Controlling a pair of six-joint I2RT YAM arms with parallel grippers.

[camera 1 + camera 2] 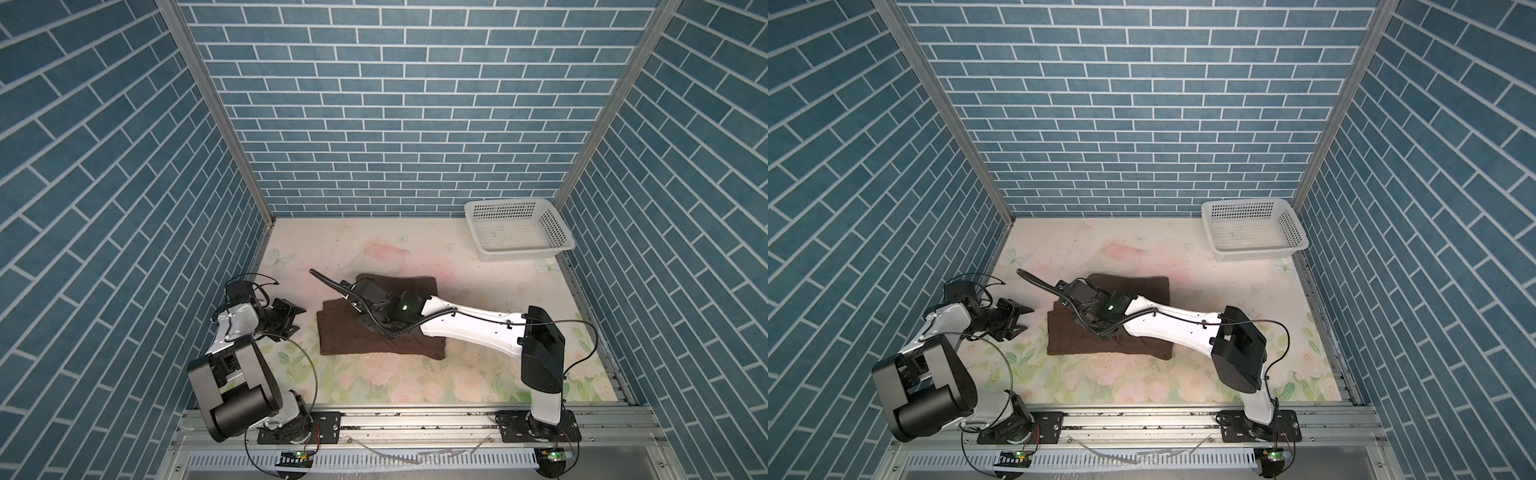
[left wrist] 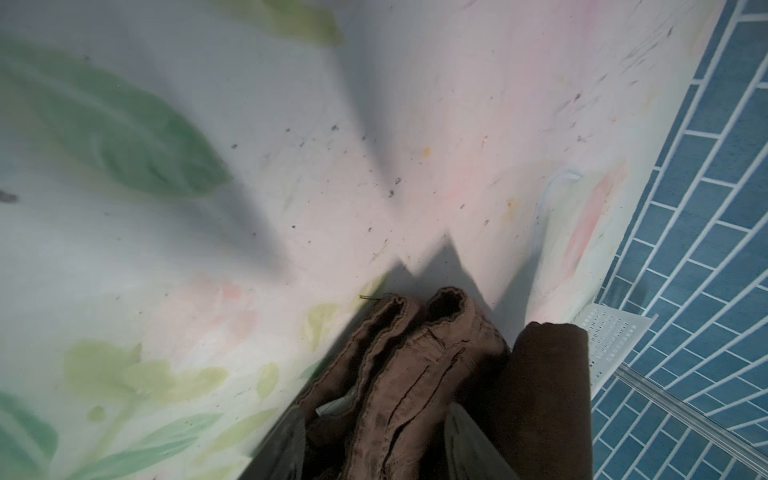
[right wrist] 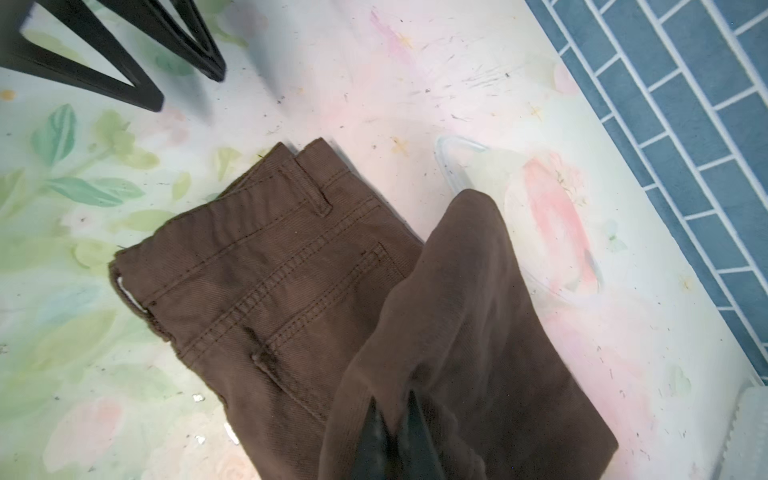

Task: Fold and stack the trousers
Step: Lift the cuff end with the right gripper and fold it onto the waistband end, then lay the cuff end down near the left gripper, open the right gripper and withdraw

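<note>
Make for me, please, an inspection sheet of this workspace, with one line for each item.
Surface: floral table cover, lying flat, with many small dark specks.
Job's things: brown trousers, partly folded, in the middle of the table; one fold is raised.
Clutter: white basket in the far right corner, nothing seen inside.
Hands: right hand shut on the raised trouser fold; left hand open, holding nothing, beside the trousers' left edge and apart from them.
Cables: black ribbed hose on the right arm arches over the trousers; no snag seen.
Surroundings: blue brick-pattern walls on three sides; metal rail at the front.
</note>
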